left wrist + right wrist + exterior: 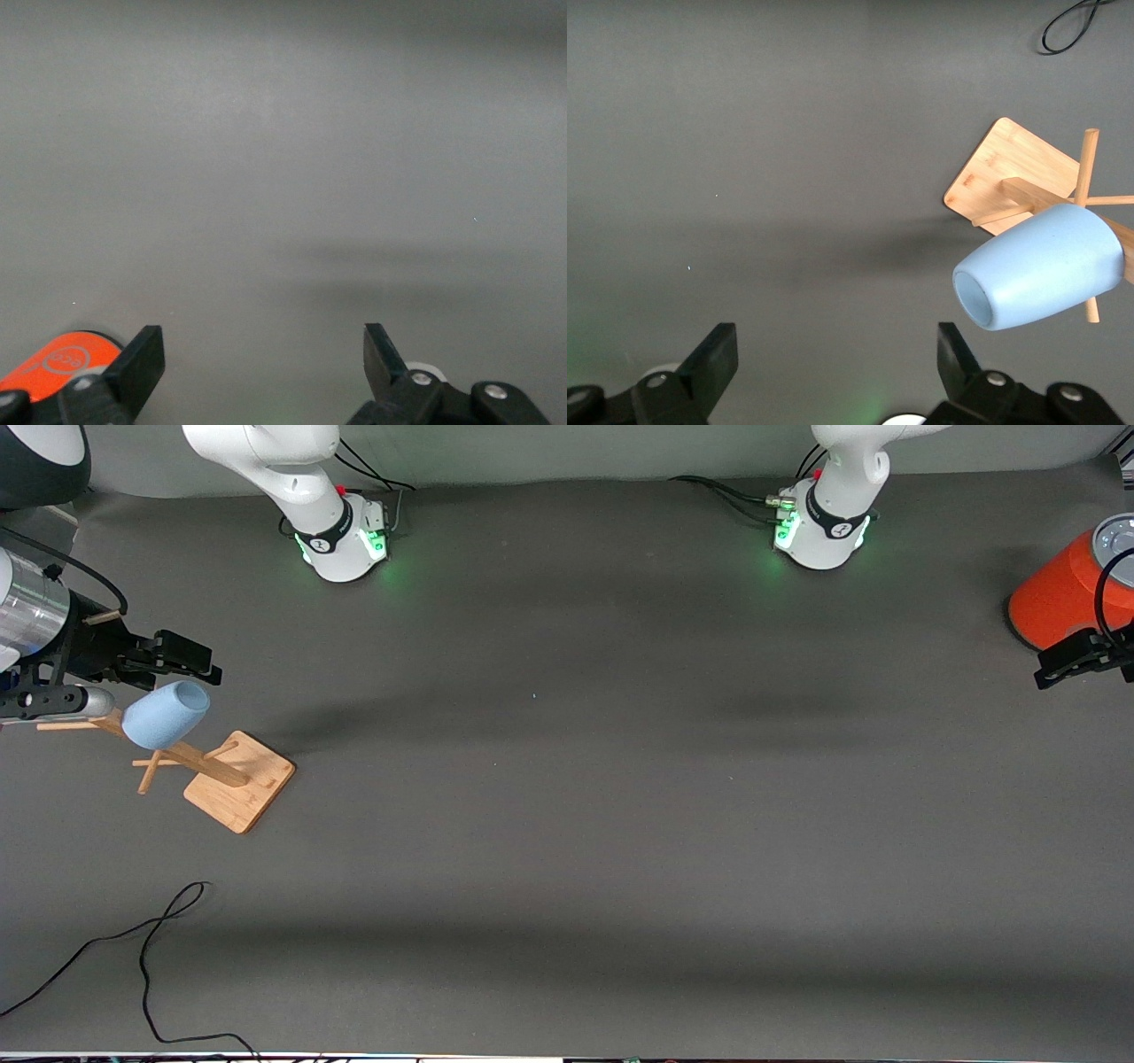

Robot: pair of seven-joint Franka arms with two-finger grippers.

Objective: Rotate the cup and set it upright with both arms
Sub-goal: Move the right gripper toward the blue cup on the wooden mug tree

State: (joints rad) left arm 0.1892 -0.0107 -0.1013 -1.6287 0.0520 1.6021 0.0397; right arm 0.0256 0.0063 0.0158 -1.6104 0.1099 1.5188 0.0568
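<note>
the cup (166, 714) hangs on a peg of a small wooden rack (232, 778) near the right arm's end of the worktop (567, 824). it is tipped well off upright, its opening facing sideways and its flat base facing away from the rack. that is probably why the task calls for two arms: one to lift it off the peg, the other to take it over and turn it mouth-up.

it is a small light-blue tumbler, matte, handleless and slightly tapered; the right wrist view shows its closed round base.

the right pincer (182, 657) hovers just beside the cup, spread wide and empty. the left pincer (1076, 657) waits over the left arm's end, next to an orange cylinder (1063, 593), also spread wide and empty.
</note>
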